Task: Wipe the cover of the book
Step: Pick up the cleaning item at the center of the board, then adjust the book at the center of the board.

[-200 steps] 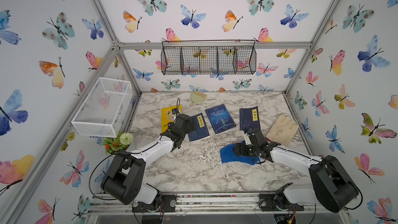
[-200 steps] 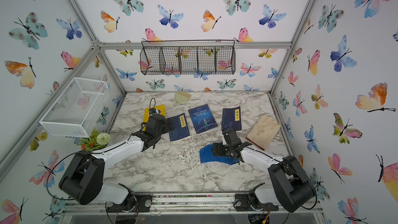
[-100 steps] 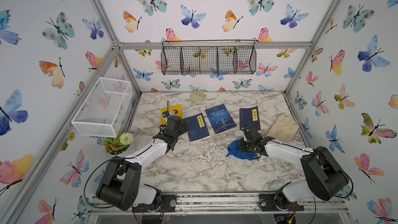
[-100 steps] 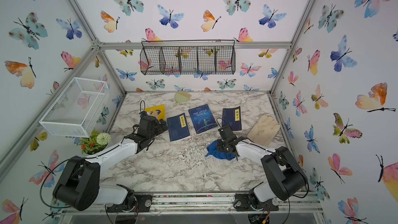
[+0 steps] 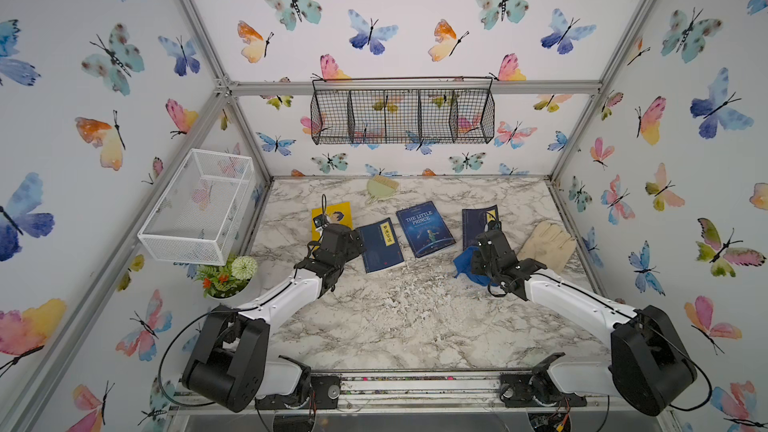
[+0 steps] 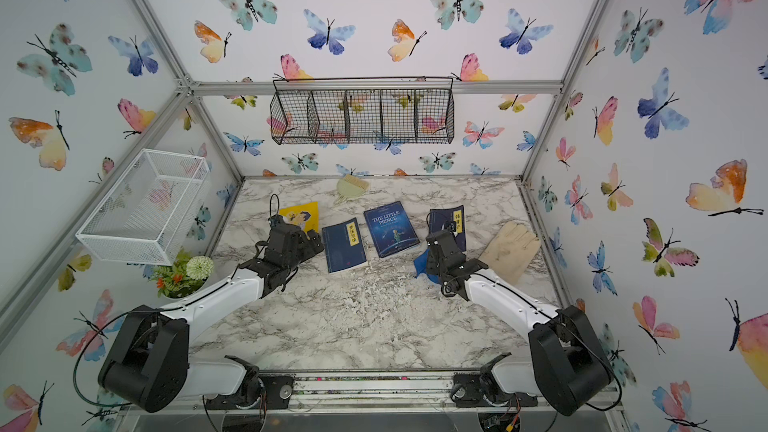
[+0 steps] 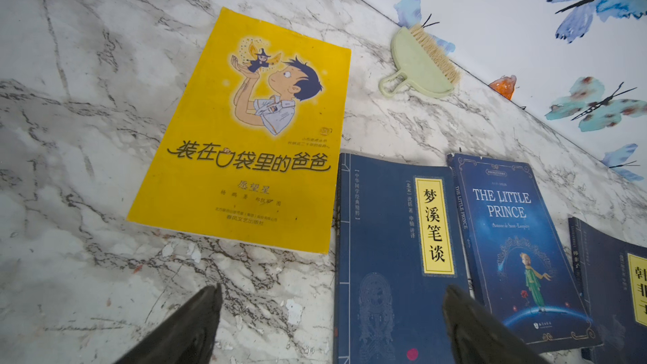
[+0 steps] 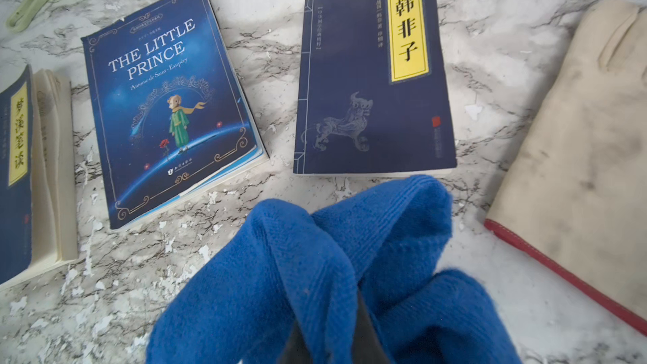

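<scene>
Now | marbled tabletop (image 5: 395, 326), chipped | butterfly-papered walls (image 5: 415, 35) | aluminium frame (image 5: 540, 88)

Blue cloth (image 8: 280, 267) swallows right pincer (image 8: 336, 337) tips; left arm (image 5: 291, 292) half-hides yellow book (image 5: 338, 214).

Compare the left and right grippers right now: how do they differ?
The left gripper is open wide; the right gripper is shut. The left holds nothing; the right pinches the blue cloth. The left is by the yellow book; the right faces a navy book. Both point toward the books.
</scene>
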`<control>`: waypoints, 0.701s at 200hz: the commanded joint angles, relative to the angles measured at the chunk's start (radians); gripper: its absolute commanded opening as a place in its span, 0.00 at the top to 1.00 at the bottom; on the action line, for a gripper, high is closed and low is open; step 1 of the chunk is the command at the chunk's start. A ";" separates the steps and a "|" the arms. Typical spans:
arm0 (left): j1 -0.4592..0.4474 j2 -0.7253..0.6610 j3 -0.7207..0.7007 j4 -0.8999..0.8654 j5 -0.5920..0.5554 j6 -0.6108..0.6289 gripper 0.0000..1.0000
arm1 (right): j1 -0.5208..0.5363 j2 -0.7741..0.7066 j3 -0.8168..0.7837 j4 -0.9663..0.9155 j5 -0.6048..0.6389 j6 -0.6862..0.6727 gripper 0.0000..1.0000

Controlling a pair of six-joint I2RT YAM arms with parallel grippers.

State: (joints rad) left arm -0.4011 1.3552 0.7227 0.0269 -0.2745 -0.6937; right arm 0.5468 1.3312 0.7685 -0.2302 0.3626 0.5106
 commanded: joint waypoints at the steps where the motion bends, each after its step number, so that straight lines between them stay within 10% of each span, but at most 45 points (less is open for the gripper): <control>1: 0.003 0.026 0.018 -0.023 -0.006 -0.035 0.02 | 0.001 -0.005 0.056 -0.046 0.067 -0.032 0.93; 81: -0.003 0.063 0.055 0.136 0.212 0.069 0.02 | -0.091 -0.107 0.117 -0.051 0.057 -0.125 0.91; 140: -0.252 0.097 0.155 0.123 0.032 0.147 0.02 | -0.114 -0.128 0.072 0.058 0.116 -0.031 0.95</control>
State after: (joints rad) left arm -0.5564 1.4292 0.8001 0.1509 -0.1841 -0.6247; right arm 0.4416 1.2282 0.8574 -0.2337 0.4488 0.4541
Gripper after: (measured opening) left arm 0.984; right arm 0.107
